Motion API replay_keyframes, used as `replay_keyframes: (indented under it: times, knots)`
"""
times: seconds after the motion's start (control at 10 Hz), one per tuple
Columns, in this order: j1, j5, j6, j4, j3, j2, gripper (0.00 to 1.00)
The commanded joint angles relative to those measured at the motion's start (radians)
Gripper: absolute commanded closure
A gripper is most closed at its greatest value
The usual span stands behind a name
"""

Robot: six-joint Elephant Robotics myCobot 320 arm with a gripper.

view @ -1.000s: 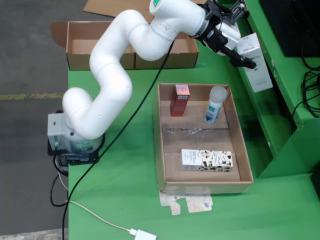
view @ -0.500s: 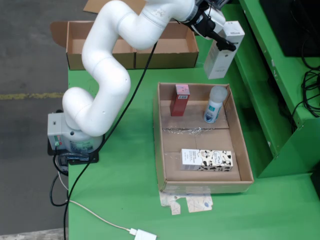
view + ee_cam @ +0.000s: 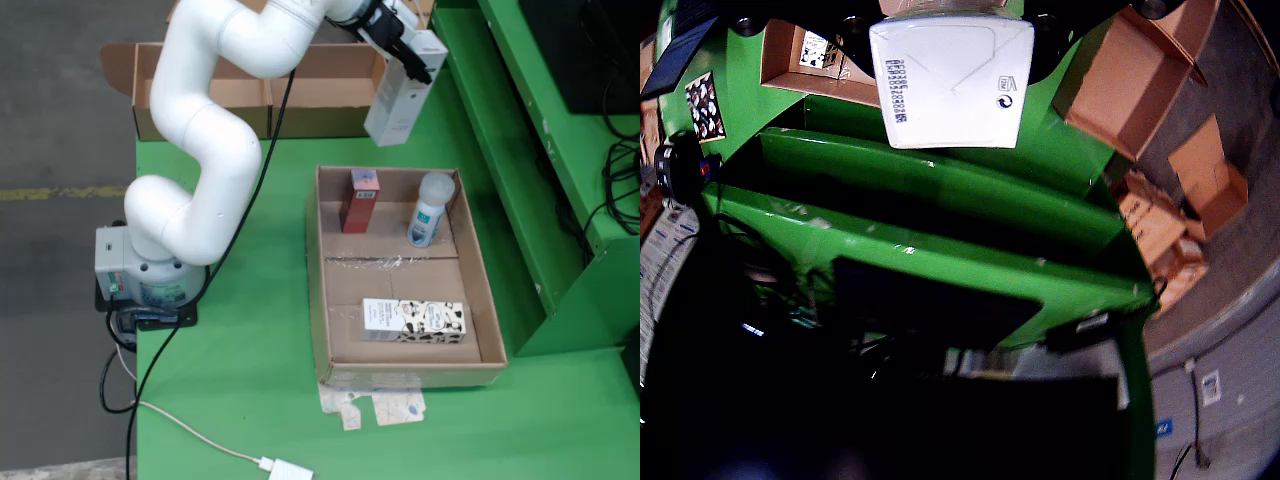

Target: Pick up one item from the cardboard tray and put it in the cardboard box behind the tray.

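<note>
Your gripper [image 3: 405,62] is clamped on the white carton [image 3: 398,95], which hangs in the air at the right end of the cardboard box [image 3: 300,92], above the cardboard tray [image 3: 470,240]. The wrist cam shows the carton's end face w/ printed code.

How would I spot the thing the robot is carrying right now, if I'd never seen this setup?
Find the white robot arm on the green table, and follow it to its tip near the long cardboard box. Hanging there in its fingers is a tall white carton, the only item in the air; the rest sit in the cardboard tray.
</note>
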Motion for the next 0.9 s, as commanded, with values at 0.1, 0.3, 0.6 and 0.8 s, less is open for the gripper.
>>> replay_keyframes:
  times: [0.1,0.3,0.6,0.8]
  knots:
    - [0.228,-0.041,0.005,-0.177,0.021,0.015,1.00]
    - [0.306,-0.038,-0.001,-0.190,0.021,0.009,1.00]
    - [0.328,-0.041,-0.005,-0.181,0.021,0.001,1.00]
    - [0.395,-0.067,-0.019,-0.139,0.021,-0.018,1.00]
